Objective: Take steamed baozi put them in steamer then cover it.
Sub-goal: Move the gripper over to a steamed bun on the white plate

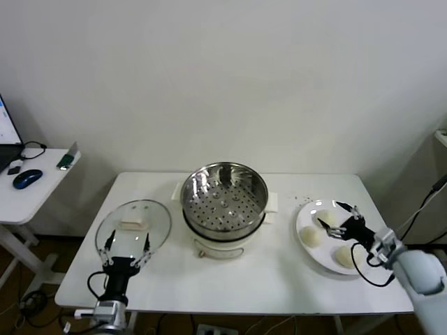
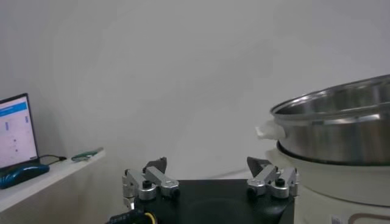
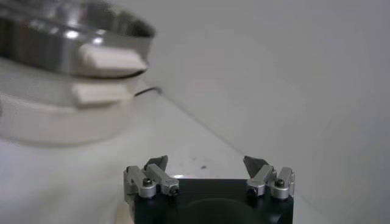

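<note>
The left claw (image 1: 126,246) sits low at the near left, its arm rising straight up from the bottom edge, wrist level and fingers (image 2: 157,165) spread wide with nothing between them. The right claw (image 1: 340,218) reaches in from the lower right on a bent white forearm (a black cable loops beside the wrist), its fingers (image 3: 256,164) likewise parted and empty.

Steamer (image 1: 224,204): round polished steel pot on white base, upright at table centre, uncovered; perforated inner tray exposed and bare. Steamed baozi: three smooth cream-white buns visible on the plate at the steamer's 3 o'clock, at (image 1: 325,217), (image 1: 310,236) and (image 1: 344,257).
</note>
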`<state>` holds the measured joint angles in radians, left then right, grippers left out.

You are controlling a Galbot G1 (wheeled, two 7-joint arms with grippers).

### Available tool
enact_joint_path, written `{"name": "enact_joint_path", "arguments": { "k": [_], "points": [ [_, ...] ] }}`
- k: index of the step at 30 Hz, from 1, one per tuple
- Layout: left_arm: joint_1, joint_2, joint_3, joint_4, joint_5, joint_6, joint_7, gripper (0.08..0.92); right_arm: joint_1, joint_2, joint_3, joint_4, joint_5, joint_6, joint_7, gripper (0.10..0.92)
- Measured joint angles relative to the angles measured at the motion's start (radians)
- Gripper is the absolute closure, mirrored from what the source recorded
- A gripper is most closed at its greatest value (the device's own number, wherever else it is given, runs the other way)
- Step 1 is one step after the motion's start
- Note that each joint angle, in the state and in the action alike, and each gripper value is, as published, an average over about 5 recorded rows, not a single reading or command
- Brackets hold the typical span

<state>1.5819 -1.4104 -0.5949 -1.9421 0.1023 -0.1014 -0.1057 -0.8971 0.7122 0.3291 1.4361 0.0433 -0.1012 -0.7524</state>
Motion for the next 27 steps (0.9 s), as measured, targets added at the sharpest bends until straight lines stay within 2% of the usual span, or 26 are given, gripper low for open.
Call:
{"name": "enact_joint_path", "arguments": {
  "k": [12, 18, 27],
  "points": [
    [-0.022, 0.012, -0.005, 0.016, 0.005, 0.037, -0.038, 0.177, 0.584, -0.072, -0.605, -0.29, -0.155, 0.063, -0.24, 0.203],
    [-0.034, 0.023, -0.003, 0.028, 0.004, 0.049, -0.047, 0.177, 0.753, -0.037, -0.834, -0.407, -0.197, 0.096, -0.297, 0.203],
    [-0.039, 0.029, -0.005, 0.041, 0.004, 0.057, -0.054, 0.177, 0.881, 0.073, -0.97, -0.59, -0.252, 0.148, -0.332, 0.203]
  ]
}}
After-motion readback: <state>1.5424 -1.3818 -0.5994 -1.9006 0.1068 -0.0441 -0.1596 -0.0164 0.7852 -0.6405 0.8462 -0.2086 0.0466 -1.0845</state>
